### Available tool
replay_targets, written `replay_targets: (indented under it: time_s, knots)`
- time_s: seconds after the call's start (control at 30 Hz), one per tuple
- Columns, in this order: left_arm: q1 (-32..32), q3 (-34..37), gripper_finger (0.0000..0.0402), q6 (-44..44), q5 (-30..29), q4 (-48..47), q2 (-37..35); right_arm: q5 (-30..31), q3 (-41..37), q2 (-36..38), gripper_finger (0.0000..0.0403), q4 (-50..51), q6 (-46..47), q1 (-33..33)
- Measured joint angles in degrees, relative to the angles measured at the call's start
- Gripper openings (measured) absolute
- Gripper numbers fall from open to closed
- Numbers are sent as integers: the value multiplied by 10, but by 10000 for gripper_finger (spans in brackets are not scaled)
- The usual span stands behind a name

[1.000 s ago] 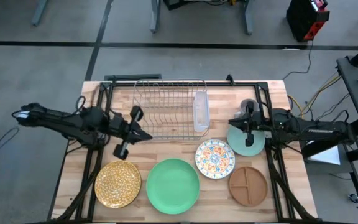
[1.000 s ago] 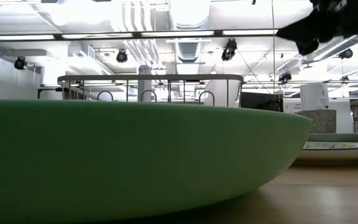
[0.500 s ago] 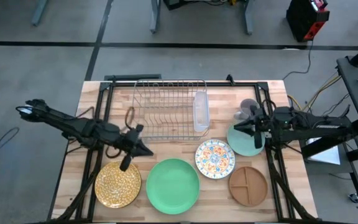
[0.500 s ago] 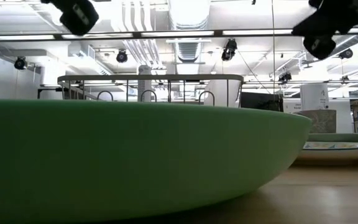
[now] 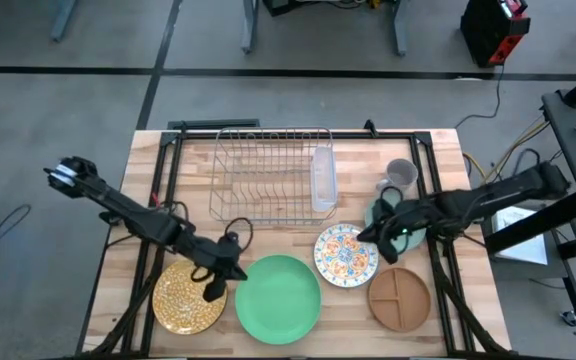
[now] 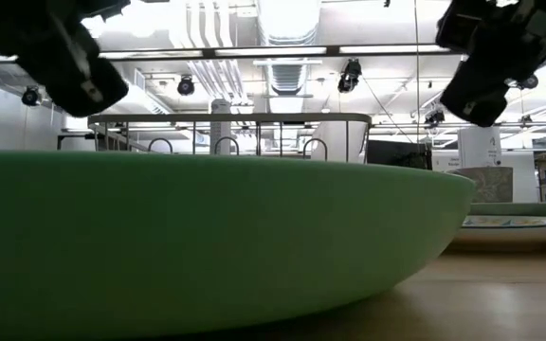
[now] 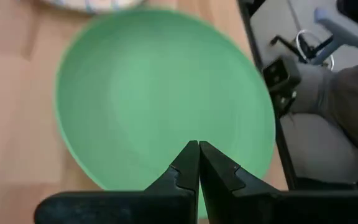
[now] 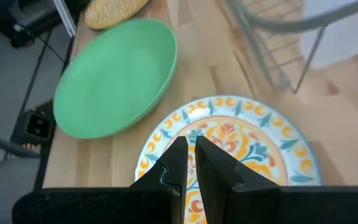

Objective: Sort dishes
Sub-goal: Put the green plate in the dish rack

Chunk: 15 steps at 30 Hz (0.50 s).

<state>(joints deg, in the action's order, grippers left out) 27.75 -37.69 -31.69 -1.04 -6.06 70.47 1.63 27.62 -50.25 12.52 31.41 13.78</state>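
Five plates lie flat along the table's near side: gold speckled [image 5: 188,296], large bright green [image 5: 278,298], floral [image 5: 345,255], brown divided [image 5: 399,297], and pale teal [image 5: 412,236], which is partly under my right arm. My left gripper [image 5: 218,281] is shut and hovers over the green plate's left rim [image 7: 86,93]. My right gripper [image 5: 373,233] is shut and hovers over the floral plate's right edge [image 8: 241,134]. In the low view both grippers, left [image 6: 60,57] and right [image 6: 482,66], hang above the plates.
A wire dish rack [image 5: 273,172] with a clear side cup stands at the table's far middle. A small grey mug [image 5: 400,175] sits at the far right, behind the teal plate. Bare wood [image 5: 288,236] shows between the rack and the plates.
My left gripper has swung from beside the rack toward the near edge and the right, coming down to the green plate's left rim. My right gripper has moved left and nearer from over the teal plate to the floral plate's edge, tipping downward and sinking.
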Motion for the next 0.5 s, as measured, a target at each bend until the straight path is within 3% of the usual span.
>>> replay_targets:
  time_s: [0.27, 0.5]
  knots:
    - [45, -11, 0, -50, 4, 2, 47, 1, 0, -120, 23, -114, 66, 39]
    - [76, -27, 0, -55, 4, 3, 95, 28, 52, -201, 23, -119, 123, 81]
